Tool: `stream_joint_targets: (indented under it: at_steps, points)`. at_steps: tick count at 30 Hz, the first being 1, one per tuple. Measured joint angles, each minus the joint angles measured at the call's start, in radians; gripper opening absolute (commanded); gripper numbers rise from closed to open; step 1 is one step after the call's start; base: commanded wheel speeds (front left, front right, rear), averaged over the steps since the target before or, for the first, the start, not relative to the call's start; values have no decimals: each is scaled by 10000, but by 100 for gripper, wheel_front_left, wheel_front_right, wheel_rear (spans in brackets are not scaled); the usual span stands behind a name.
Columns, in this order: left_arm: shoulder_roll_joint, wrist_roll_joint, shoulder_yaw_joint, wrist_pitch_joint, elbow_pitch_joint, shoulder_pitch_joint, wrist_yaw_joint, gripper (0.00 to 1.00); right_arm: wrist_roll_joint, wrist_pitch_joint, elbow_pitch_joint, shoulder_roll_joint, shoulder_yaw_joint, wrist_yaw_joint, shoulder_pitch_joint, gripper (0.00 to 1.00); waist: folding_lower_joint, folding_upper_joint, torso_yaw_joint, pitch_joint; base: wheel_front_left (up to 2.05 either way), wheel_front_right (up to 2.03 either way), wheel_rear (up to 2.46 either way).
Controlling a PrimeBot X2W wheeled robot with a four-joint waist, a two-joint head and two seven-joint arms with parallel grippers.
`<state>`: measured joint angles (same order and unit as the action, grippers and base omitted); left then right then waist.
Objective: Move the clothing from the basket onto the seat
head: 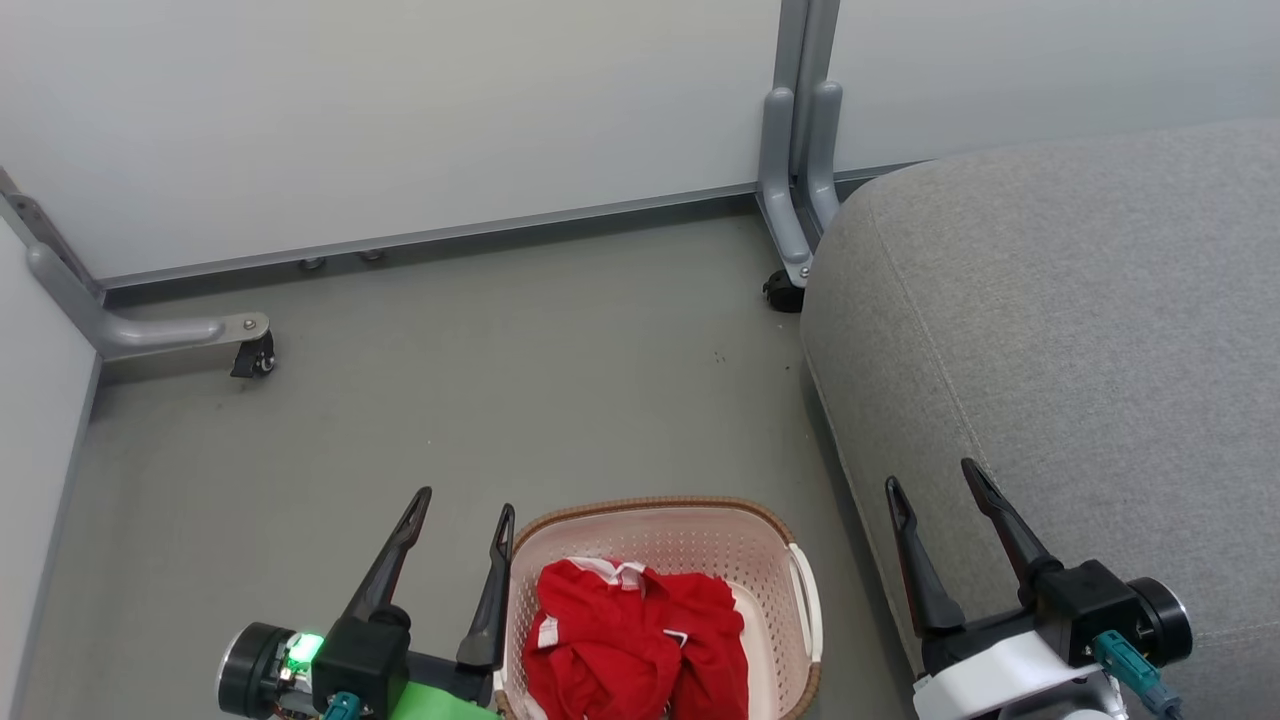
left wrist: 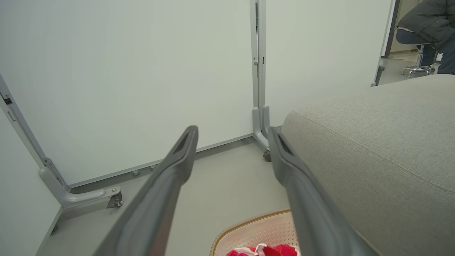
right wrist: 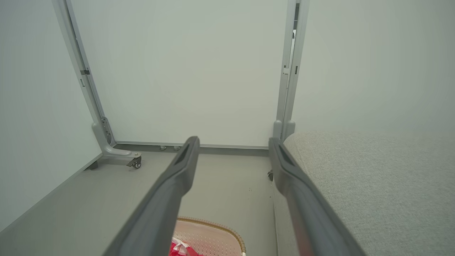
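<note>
The red clothing (head: pixel 630 640) lies crumpled in the cream basket (head: pixel 690 530) on the floor at the bottom centre of the head view; white trim shows on it. A bit of the clothing (left wrist: pixel 265 251) and basket rim (left wrist: pixel 245 222) shows low in the left wrist view. The light-grey seat (head: pixel 1060 330) fills the right side. My left gripper (head: pixel 465 500) is open just left of the basket, above the floor. My right gripper (head: pixel 930 478) is open over the seat's front edge, right of the basket. Neither holds anything.
White partition panels (head: pixel 400 110) on grey wheeled feet (head: pixel 190 335) close off the back and left. Another grey foot (head: pixel 795 200) stands beside the seat's far corner. Grey floor (head: pixel 500 380) lies between basket and panels. A person (left wrist: pixel 430 25) sits far off in the left wrist view.
</note>
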<state>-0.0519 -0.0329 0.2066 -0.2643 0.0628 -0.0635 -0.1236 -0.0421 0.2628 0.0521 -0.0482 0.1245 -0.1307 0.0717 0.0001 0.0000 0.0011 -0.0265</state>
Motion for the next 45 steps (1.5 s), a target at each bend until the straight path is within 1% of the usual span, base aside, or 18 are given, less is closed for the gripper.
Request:
stream_joint_targets:
  at_steps: [10,13,16,19,24,28,31,36,40,45]
  points:
    - [4,2,46,0,35,4,-12,100,-94,0,-61,0,-84,0,-17,100,-1,0,-16,115,0,0,0]
    - [0,2,107,0,144,28,-33,100,-184,0,-163,-2,-244,0,-161,100,0,0,-55,229,0,0,0]
    - [-31,27,276,-2,458,187,-38,100,-267,0,-261,0,-460,0,-292,100,0,0,-103,405,0,0,0]
    - [-113,157,642,-2,830,608,-42,100,-324,0,-426,2,-721,0,-558,100,-1,0,-156,688,0,0,0]
    - [-462,171,1724,-2,1791,1675,-42,100,-468,0,-744,-4,-1214,0,-1300,100,-1,0,-250,1397,0,0,0]
    - [-784,71,2558,-2,2656,2769,-52,100,-470,0,-1007,-8,-1521,0,-1971,100,-1,0,-384,2122,0,0,0]
    - [-917,-50,3160,-6,3319,3665,-54,100,-468,0,-1254,-6,-1756,0,-2484,100,-1,0,-513,2717,0,0,0]
    - [-1112,-155,4470,-2,4997,5199,-56,100,-470,2,-1685,-13,-2167,0,-3165,100,0,0,-764,3828,0,0,0]
    - [-1200,-171,5256,-2,6312,6346,-58,100,-522,0,-1960,-15,-2366,0,-3545,100,0,0,-966,4683,0,0,0]
    - [-1260,75,6266,-6,7960,7667,-59,100,-746,0,-2355,-19,-2600,0,-3956,100,0,0,-1249,5783,0,0,0]
